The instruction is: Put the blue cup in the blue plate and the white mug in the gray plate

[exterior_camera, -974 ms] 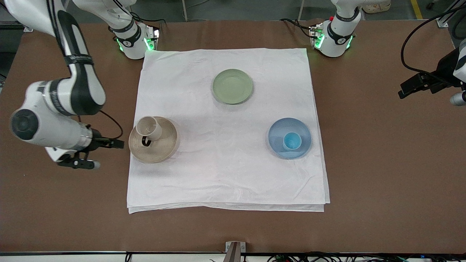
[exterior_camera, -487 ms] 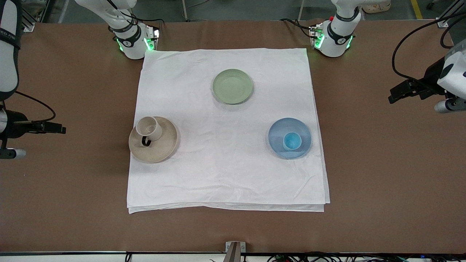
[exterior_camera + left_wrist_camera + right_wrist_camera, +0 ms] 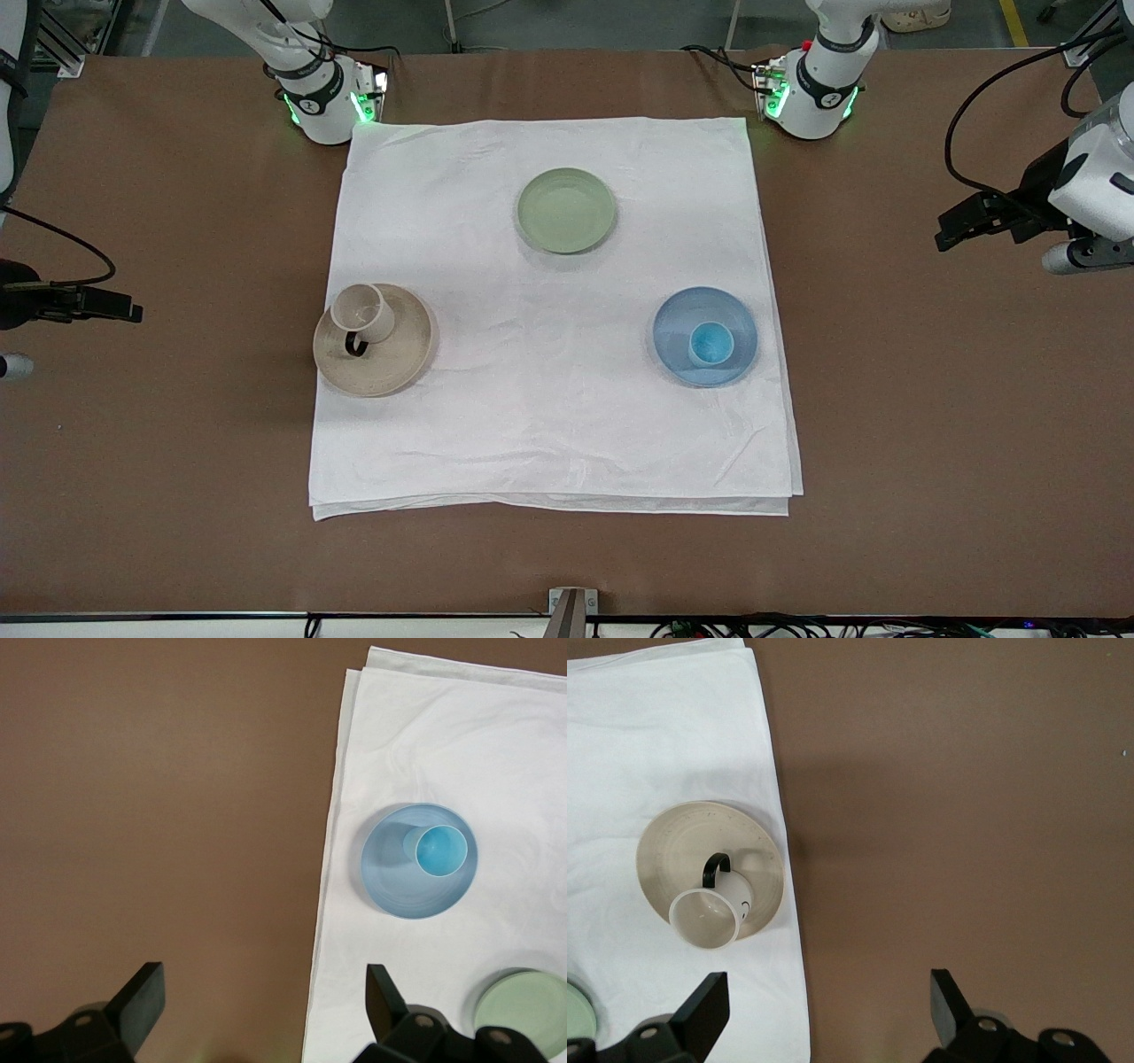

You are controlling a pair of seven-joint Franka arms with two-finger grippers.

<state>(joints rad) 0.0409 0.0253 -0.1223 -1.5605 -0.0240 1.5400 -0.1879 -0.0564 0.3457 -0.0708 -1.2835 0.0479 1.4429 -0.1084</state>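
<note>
The blue cup (image 3: pixel 710 344) stands upright in the blue plate (image 3: pixel 673 310); both also show in the left wrist view, the cup (image 3: pixel 440 850) on the plate (image 3: pixel 390 877). The white mug (image 3: pixel 362 312) stands on the gray plate (image 3: pixel 390 368), its dark handle toward the front camera; the right wrist view shows the mug (image 3: pixel 709 917) and the plate (image 3: pixel 673 837). My left gripper (image 3: pixel 263 992) is open and empty, high over bare table at the left arm's end. My right gripper (image 3: pixel 826 992) is open and empty, high over bare table at the right arm's end.
A sage-green plate (image 3: pixel 566 210) lies empty on the white cloth (image 3: pixel 549 416), nearer the robots' bases than the other plates. The cloth covers the table's middle; brown table surface surrounds it.
My right arm has drawn back from beside the gray plate toward its end of the table, almost out of the front view. My left arm has shifted slightly. Cups and plates have not moved.
</note>
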